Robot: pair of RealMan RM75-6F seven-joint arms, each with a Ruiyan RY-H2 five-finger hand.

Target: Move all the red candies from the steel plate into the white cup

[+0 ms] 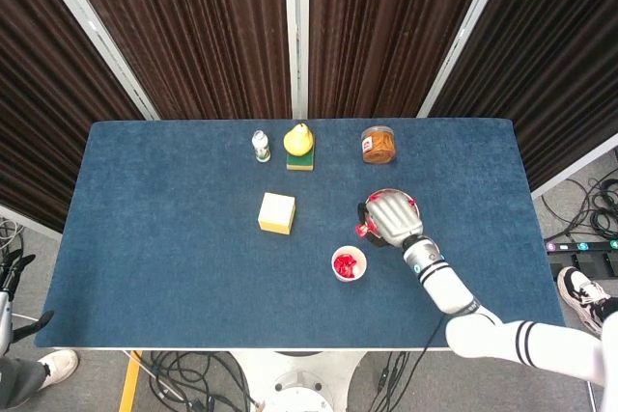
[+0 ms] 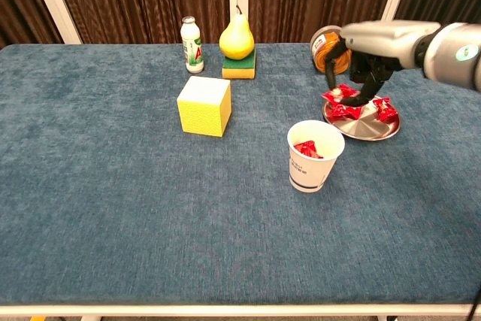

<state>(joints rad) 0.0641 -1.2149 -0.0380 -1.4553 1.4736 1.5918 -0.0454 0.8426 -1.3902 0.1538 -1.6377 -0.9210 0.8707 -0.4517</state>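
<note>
My right hand (image 2: 366,56) hovers above the left part of the steel plate (image 2: 379,131) and pinches a red candy (image 2: 336,95) that hangs just over the plate's left rim. More red candies (image 2: 385,107) lie on the plate. The white cup (image 2: 316,157) stands in front of and to the left of the plate, with red candies (image 2: 305,148) inside it. In the head view the right hand (image 1: 391,217) covers most of the plate, the held candy (image 1: 364,230) peeks out at its left, and the cup (image 1: 349,263) sits below. The left hand shows at the far left edge of that view.
A yellow cube (image 2: 204,105) stands left of the cup. Along the far side are a small bottle (image 2: 193,44), a pear (image 2: 237,37) on a sponge, and a clear jar (image 2: 328,52) just behind the hand.
</note>
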